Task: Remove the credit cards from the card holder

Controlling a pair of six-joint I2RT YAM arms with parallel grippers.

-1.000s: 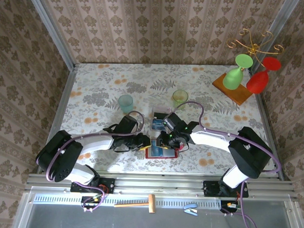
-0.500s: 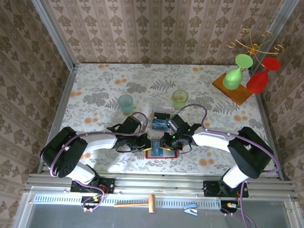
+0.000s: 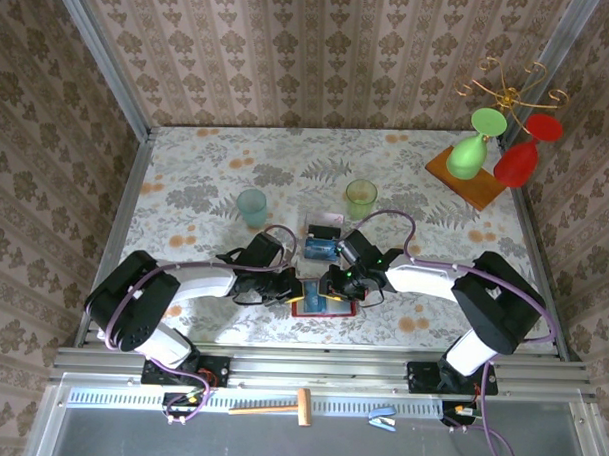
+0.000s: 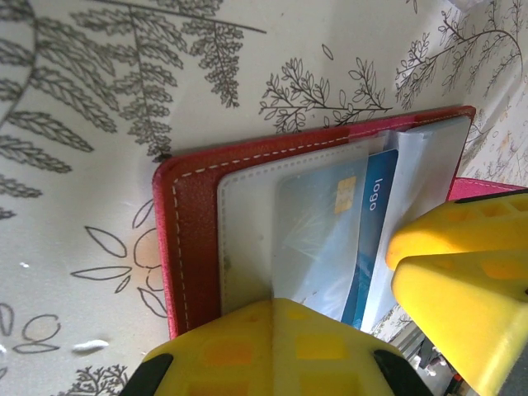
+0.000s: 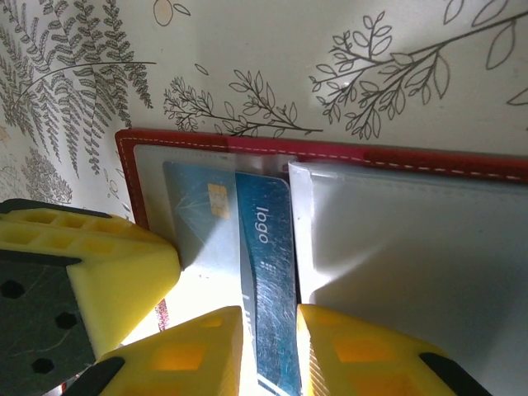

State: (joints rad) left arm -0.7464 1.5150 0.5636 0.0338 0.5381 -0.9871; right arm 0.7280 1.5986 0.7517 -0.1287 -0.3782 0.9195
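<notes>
The flowered table (image 3: 206, 175) carries the red card holder (image 3: 325, 307), lying open low in the middle of the overhead view. From where I stand, the job looks to be on its 1st card, still getting a grip. The left jaws are pressed together and bear down on the holder's left edge, at the lower left of the right wrist view; pinning it, I'd say. The right jaws are open around the blue card (image 5: 264, 239), bottom centre there, its upper end inside the holder's pocket. Once gripped, it wants a straight, flat slide out along the pocket, with the left stopping the holder from dragging.
</notes>
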